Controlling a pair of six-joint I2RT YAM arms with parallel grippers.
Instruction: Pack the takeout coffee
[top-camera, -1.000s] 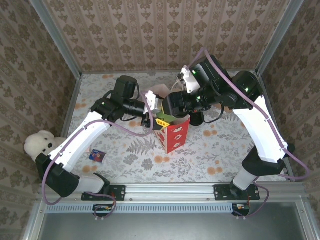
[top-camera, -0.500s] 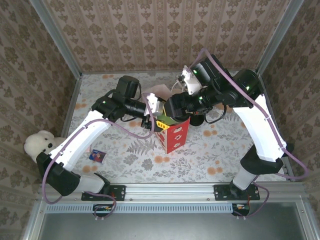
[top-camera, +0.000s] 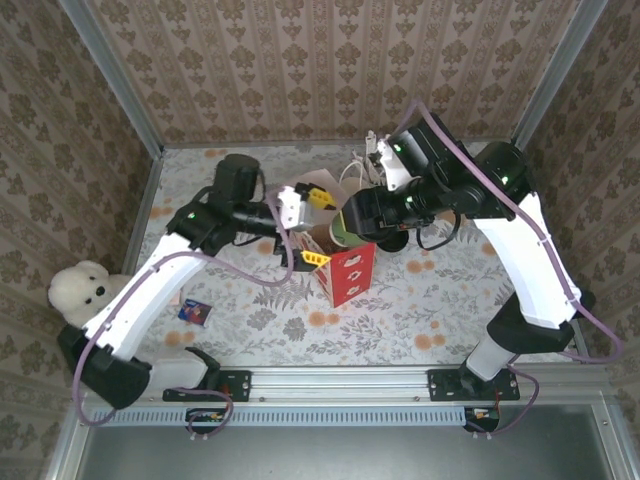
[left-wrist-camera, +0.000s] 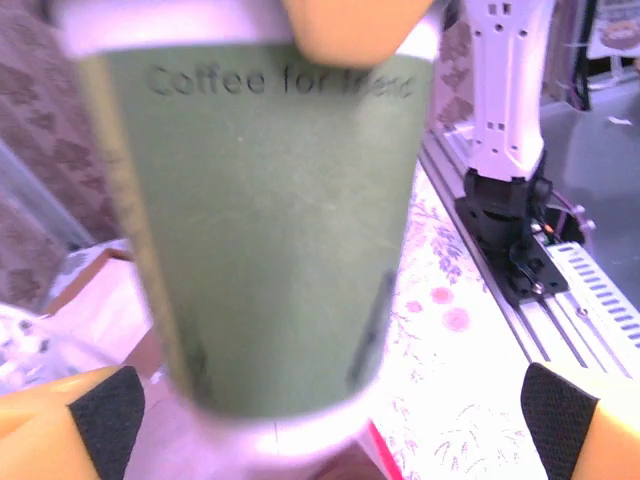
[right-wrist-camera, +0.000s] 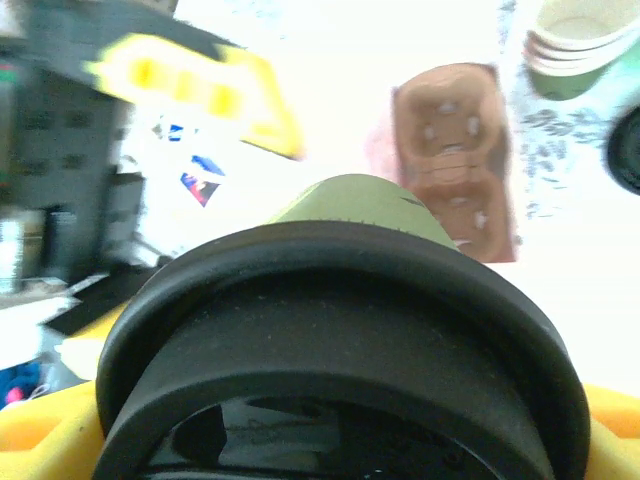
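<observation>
The takeout coffee (left-wrist-camera: 265, 230) is a green paper cup printed "Coffee for friend", topped by a black lid (right-wrist-camera: 340, 330). It hangs over the open mouth of the red gift bag (top-camera: 352, 272). My right gripper (top-camera: 360, 213) is shut on it from above, at the lid, and one of its yellow fingers (left-wrist-camera: 360, 25) reaches down over the rim. My left gripper (top-camera: 317, 228) stands wide open to the cup's left. Its black pads (left-wrist-camera: 105, 405) sit clear of the cup wall on both sides. A brown cup carrier (right-wrist-camera: 455, 160) lies at the bottom of the bag.
A stack of green cups (right-wrist-camera: 575, 45) and a flat black disc (top-camera: 393, 241) stand behind the bag on the right. A white teddy bear (top-camera: 85, 287) sits at the left edge, with a small blue packet (top-camera: 193, 312) near it. Wallpapered walls close in three sides.
My left gripper has opened off the cup and drawn back a little to the left. The right gripper now carries the cup over the bag.
</observation>
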